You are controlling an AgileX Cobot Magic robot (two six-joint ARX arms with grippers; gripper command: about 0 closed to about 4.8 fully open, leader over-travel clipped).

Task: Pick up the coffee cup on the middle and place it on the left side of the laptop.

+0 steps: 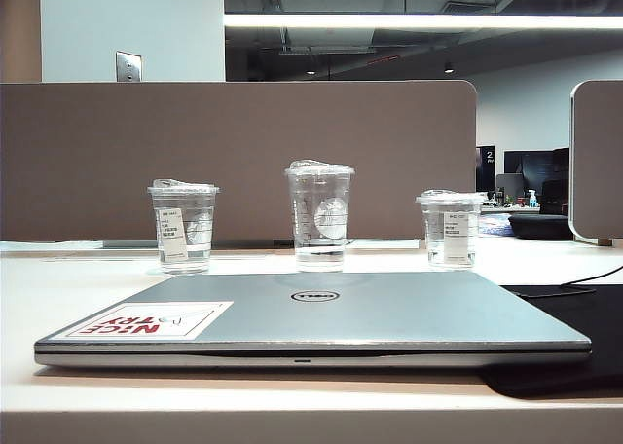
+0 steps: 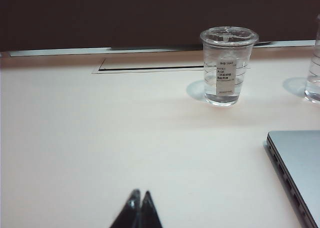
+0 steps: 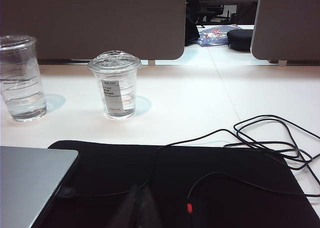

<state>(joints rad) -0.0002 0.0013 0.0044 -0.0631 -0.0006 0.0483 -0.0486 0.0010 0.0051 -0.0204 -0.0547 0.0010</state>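
The coffee cup (image 1: 319, 215) is the tallest clear lidded cup and stands in the middle of the row behind the closed silver laptop (image 1: 389, 313). In the left wrist view only an edge of the coffee cup (image 2: 314, 68) shows, past a corner of the laptop (image 2: 300, 163). My left gripper (image 2: 140, 193) is shut and empty, low over bare table well short of the cups. My right gripper (image 3: 140, 187) hovers over the black mat with its fingers together, holding nothing. From there the coffee cup (image 3: 20, 78) stands beyond the laptop's corner (image 3: 30, 178). Neither gripper shows in the exterior view.
A shorter labelled cup (image 1: 183, 225) stands left of the coffee cup and another (image 1: 450, 228) stands right of it. A black mat (image 3: 200, 178) lies right of the laptop with loose black cables (image 3: 270, 138) across it. A grey partition (image 1: 243, 152) runs behind the cups.
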